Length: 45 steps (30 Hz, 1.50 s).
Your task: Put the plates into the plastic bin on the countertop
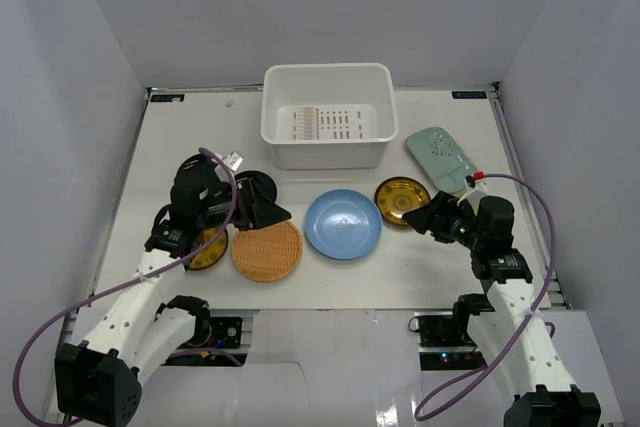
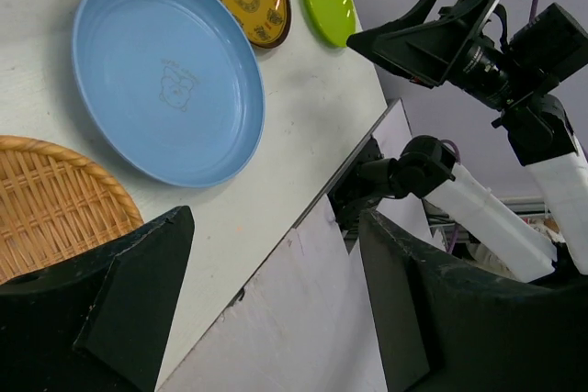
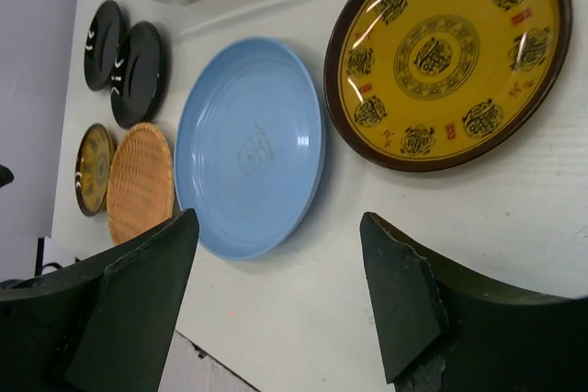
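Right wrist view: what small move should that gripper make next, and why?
Probably ease the right gripper forward and down toward the right rim of the blue plate. Its jaws stand open and empty, that plate lies flat on the countertop just ahead of them, and the plastic bin holds no plates yet.
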{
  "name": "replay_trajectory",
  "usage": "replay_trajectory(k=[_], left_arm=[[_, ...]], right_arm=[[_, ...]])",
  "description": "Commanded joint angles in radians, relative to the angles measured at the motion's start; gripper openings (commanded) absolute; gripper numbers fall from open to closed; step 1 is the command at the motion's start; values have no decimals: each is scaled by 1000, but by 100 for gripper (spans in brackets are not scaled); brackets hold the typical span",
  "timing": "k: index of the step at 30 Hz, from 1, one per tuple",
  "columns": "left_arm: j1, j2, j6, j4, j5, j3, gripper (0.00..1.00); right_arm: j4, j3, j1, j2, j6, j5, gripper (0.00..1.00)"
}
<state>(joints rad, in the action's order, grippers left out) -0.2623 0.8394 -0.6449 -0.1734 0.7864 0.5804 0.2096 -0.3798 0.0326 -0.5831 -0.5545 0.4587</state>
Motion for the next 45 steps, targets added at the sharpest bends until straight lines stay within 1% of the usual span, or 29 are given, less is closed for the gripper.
replay_trajectory(k=[1,2,3,5,6,7,8,9,11,13,15,16,19,22,24,26,27,29,30,31,33,34,35,36,39,40,42,43,45], left_arm=[[-3,-2,24,-99,-59,53,83],[-3,-2,22,-130,-74,58,83],[-3,-5,7,-203,-102,67,83],[-3,-16,-24,-286,-108,88,82],[-2,-37,-54,-316,-131,93,82],[-2,-51,-65,-351,-154,102,82],[-2,-65,-77,-388,-188,107,82],[-3,-85,-91,-475,-266,124,82],[-3,-85,-98,-622,-367,137,82],[-3,-97,-119,-690,-480,137,82],[-3,-112,-145,-762,-532,133,82],[-2,-123,-171,-785,-585,133,82],[-3,-125,-209,-863,-645,133,82],[-21,-79,-252,-926,-702,137,82],[-38,-48,-266,-957,-713,130,79],[-70,-13,-271,-989,-727,133,77],[-83,22,-275,-1000,-752,137,77],[-126,58,-289,-1029,-771,142,74],[-136,87,-291,-1031,-814,145,73],[-146,98,-297,-1031,-823,144,73],[-149,121,-314,-1008,-822,122,74],[-147,124,-318,-985,-813,107,74],[-149,124,-325,-941,-808,93,75],[-149,124,-337,-916,-806,78,75],[-149,95,-372,-827,-799,13,75],[-149,75,-396,-809,-796,0,76],[-149,58,-420,-749,-793,-46,75],[-147,49,-446,-730,-788,-62,75],[-149,23,-472,-672,-788,-111,75]], right_arm=[[-27,4,79,-24,-7,8,77],[-38,13,105,-29,-21,-12,77],[-45,21,134,-40,-31,-69,77],[-91,60,228,-46,-82,-133,77],[-116,77,255,-47,-102,-181,77],[-136,93,306,-52,-117,-204,77],[-151,105,328,-67,-131,-221,77],[-185,123,361,-76,-149,-248,77],[-197,134,392,-115,-162,-270,77],[-259,139,450,-144,-176,-316,76],[-288,136,490,-190,-188,-360,76],[-320,134,522,-211,-197,-370,75],[-371,125,562,-286,-217,-387,73],[-444,127,581,-378,-240,-436,70],[-461,122,581,-412,-249,-486,65],[-490,114,583,-455,-257,-512,62],[-499,111,581,-468,-260,-523,59],[-525,105,583,-504,-265,-532,55],[-532,105,583,-517,-268,-534,49],[-536,105,584,-529,-269,-535,45],[-553,114,583,-549,-278,-540,33],[-559,120,583,-552,-280,-546,31],[-564,127,583,-552,-285,-557,25],[-565,133,583,-551,-283,-558,17],[-549,134,586,-520,-268,-542,9],[-523,134,586,-479,-260,-535,8],[-484,134,593,-414,-254,-500,8],[-437,127,596,-332,-251,-493,8],[-376,108,602,-244,-245,-486,8]])
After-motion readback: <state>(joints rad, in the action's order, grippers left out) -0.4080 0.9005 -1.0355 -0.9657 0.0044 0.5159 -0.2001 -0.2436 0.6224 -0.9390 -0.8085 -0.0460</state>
